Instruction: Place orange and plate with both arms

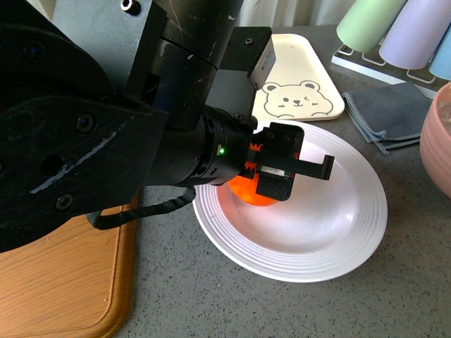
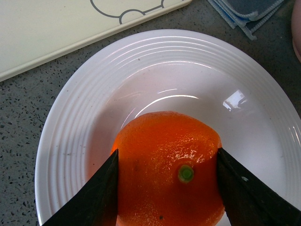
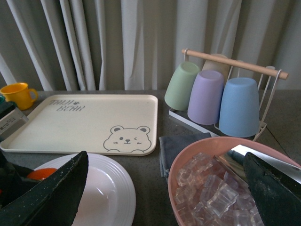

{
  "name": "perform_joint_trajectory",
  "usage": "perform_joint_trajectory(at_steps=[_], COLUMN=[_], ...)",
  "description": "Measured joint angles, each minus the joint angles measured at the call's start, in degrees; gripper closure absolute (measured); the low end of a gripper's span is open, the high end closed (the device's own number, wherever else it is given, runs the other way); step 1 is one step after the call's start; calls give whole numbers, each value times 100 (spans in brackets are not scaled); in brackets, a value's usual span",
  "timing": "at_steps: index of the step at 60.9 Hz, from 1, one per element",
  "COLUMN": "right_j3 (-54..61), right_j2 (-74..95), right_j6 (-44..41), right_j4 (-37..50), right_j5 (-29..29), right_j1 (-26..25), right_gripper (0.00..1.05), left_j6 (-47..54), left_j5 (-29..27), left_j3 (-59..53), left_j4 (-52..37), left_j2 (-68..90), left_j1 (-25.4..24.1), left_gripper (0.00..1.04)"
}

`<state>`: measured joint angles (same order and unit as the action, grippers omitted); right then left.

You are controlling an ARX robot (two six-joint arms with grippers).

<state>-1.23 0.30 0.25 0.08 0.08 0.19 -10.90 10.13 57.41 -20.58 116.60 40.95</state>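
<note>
The black left arm (image 1: 141,127) is reaching in low from the left, angling down over the large round white ribbed plate (image 1: 320,264) on the grey speckled bench (image 1: 211,296). The left gripper (image 1: 280,183) fingers (image 2: 94,197) are pressing against both sides of the round bright orange mandarin (image 2: 167,160), gripping it in the plate's well; whether it is touching the plate is unclear. The right gripper (image 3: 164,197) is hanging near a pink bowl of ice (image 3: 202,144), its fingers (image 3: 51,193) spread wide and gripping nothing.
</note>
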Motion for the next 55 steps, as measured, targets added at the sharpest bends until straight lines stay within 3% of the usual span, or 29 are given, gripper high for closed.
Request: perform_joint_trajectory(at_steps=[19, 37, 50, 55], right_j3=[0, 0, 0, 0], right_j2=[0, 0, 0, 0], right_j6=[0, 0, 0, 0], right_j4=[0, 0, 0, 0], right_j5=[0, 0, 2, 0], right_j1=[0, 0, 0, 0], right_gripper=[9, 9, 9, 9], left_j6=[-52, -334, -743, -896], left_j5=[20, 94, 201, 221], left_j3=[28, -181, -520, -894], left_j4=[-33, -205, -352, -389], left_j2=[46, -378, -1362, -1996], left_j1=[9, -199, -942, -1488], left_gripper=[7, 9, 9, 9])
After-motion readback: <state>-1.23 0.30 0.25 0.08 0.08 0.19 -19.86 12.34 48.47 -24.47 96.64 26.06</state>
